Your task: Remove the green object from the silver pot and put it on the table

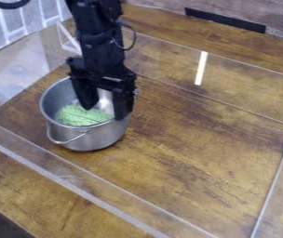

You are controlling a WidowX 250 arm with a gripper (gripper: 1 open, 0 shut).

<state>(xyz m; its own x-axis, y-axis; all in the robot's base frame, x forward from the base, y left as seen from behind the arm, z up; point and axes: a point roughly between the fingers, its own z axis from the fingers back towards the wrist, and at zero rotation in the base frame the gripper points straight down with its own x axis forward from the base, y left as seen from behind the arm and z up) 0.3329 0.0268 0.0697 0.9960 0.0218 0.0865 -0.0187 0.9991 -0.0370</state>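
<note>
Black robot gripper (103, 100) points down, jaws wide apart, over the shiny round steel pot (60, 133). Light-green bumpy lump (77, 114) lies inside the pot, on dark brown wood-plank table (207, 158).

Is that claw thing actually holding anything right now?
No. The gripper is open above the green object, which lies loose in the silver pot.
</note>
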